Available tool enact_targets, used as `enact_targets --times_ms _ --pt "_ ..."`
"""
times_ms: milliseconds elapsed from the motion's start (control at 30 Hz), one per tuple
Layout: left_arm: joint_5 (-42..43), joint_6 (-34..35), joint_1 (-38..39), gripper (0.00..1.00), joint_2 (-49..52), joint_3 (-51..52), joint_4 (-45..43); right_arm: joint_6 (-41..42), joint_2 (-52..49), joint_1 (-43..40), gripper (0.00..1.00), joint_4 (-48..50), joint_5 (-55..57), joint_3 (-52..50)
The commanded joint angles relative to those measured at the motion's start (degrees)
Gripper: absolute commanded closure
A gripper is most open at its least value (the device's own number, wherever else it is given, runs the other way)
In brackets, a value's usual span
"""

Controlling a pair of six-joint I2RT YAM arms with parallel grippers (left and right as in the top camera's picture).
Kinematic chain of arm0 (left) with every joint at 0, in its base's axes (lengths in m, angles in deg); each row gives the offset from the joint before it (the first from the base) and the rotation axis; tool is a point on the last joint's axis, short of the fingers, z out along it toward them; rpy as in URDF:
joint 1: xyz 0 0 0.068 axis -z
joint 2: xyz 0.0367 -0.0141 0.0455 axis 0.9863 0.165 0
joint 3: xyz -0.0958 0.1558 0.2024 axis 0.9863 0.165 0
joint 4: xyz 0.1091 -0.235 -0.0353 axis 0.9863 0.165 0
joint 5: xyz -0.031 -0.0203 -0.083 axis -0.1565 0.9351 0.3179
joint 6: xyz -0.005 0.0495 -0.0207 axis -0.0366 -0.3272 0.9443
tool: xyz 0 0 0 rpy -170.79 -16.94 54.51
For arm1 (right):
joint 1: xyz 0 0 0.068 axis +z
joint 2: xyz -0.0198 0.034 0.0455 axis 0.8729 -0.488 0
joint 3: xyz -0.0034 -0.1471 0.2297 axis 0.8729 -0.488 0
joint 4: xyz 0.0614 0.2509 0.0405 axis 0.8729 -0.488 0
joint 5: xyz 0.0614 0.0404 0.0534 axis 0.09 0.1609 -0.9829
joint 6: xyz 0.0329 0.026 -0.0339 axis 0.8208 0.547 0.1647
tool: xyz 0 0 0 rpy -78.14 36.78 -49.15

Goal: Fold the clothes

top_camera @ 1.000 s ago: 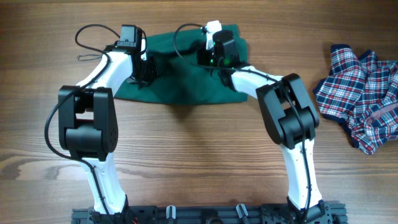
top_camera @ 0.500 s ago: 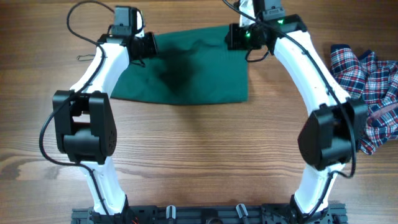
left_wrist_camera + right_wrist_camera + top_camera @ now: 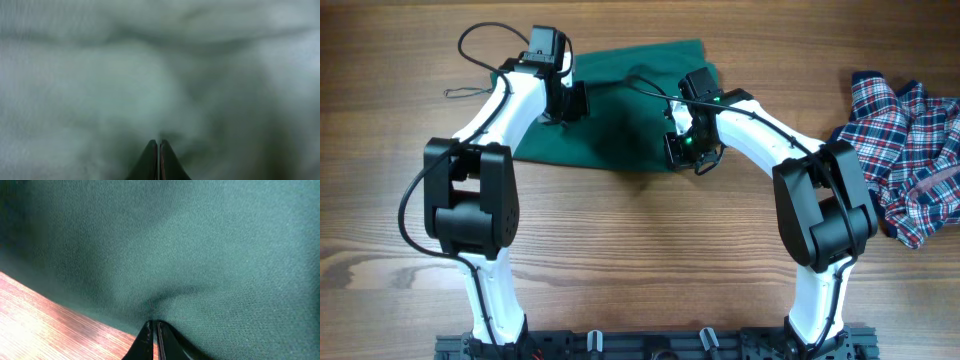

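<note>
The clothes show as two garments. A dark green garment lies spread at the back middle of the wooden table. My left gripper is over its left part. In the left wrist view blurred green cloth fills the frame, and the left gripper is shut with a crease of cloth at its tips. My right gripper is at the garment's near right edge. In the right wrist view it is shut on a pucker of green cloth just above bare wood. A plaid garment lies crumpled at the far right.
A thin dark cord loop lies on the wood left of the green garment. Both white arms reach in from the rail at the table's near edge. Bare wood table lies between the arms.
My right gripper has come from the garment's far right corner to its near right edge and has shut there. My left gripper has shifted slightly right over the cloth.
</note>
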Motion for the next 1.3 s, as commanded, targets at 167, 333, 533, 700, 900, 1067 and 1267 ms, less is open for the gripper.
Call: enact_targets --times_ms 167,333,533,700,900,1067,1267 --pt "-8.37 -0.72 -4.70 0.96 -0.59 3.98 6.91 -7.34 4.94 -0.24 0.96 1.27 -1.11 1.31" --pt "-6.84 0.57 -7.96 0.95 -3.82 3.98 10.99 -6.47 11.85 -0.24 0.96 0.09 -0.37 1.31" --pt "-5.53 1.01 -7.89 0.89 -3.74 5.86 8.63 -4.15 1.51 -0.24 0.96 6.97 5.57 1.25" --pt "-2.34 1.18 -6.97 0.92 -3.74 12.48 4.72 -3.96 -3.26 -0.72 0.96 6.25 8.92 1.25" --pt "-2.45 0.94 -5.62 0.96 -3.89 13.68 12.46 -3.89 1.49 -1.14 0.95 -11.30 9.29 0.70" --pt "-2.34 2.10 -5.62 0.96 -5.62 13.68 21.49 -0.94 12.52 -1.11 0.96 -16.57 14.16 0.70" --pt "-1.99 2.05 -5.60 0.91 -23.19 13.68 12.24 -2.64 17.79 -1.09 0.96 -9.75 10.05 0.70"
